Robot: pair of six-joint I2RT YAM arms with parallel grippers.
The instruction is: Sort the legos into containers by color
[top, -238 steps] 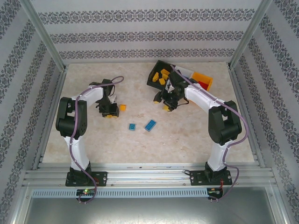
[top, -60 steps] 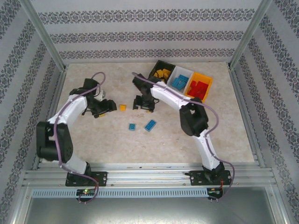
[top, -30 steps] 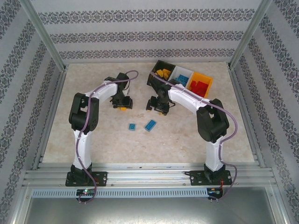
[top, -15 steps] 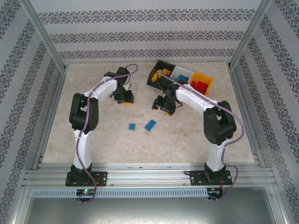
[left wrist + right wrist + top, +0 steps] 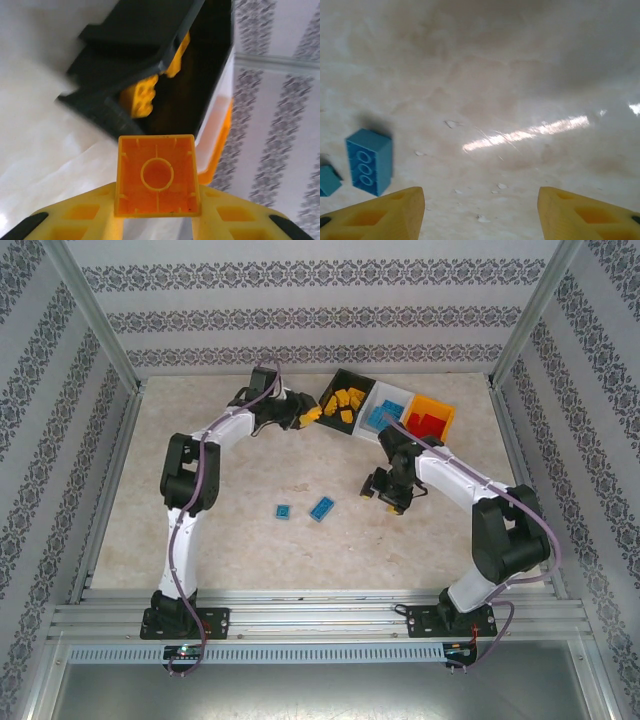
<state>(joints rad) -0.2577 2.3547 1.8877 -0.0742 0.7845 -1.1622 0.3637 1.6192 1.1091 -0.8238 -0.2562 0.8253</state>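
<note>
Whereas a second ago it was well short of the black bin (image 5: pixel 130 40), the orange-yellow brick (image 5: pixel 157 175) is now held at that bin's rim, clamped in the left gripper (image 5: pixel 308 416), so release is judged due; the right gripper (image 5: pixel 480 195) is spread empty, well apart from the bin, near a blue brick (image 5: pixel 369 161)

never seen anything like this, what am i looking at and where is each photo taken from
These are two white robot arms bolted to the near edge of a table, sorting toy bricks by colour. The wide picture comes from a fixed camera overhead. The two close-ups come from a small camera on each wrist, looking out between that arm's yellow jaws. The left arm stretches toward the black bin, and the left jaws are shut on an orange brick. The right arm hovers over the table, the right jaws open and empty, with two loose blue bricks lying nearby. The black bin holds yellow-orange bricks, the white bin blue ones, the orange bin red ones.
</note>
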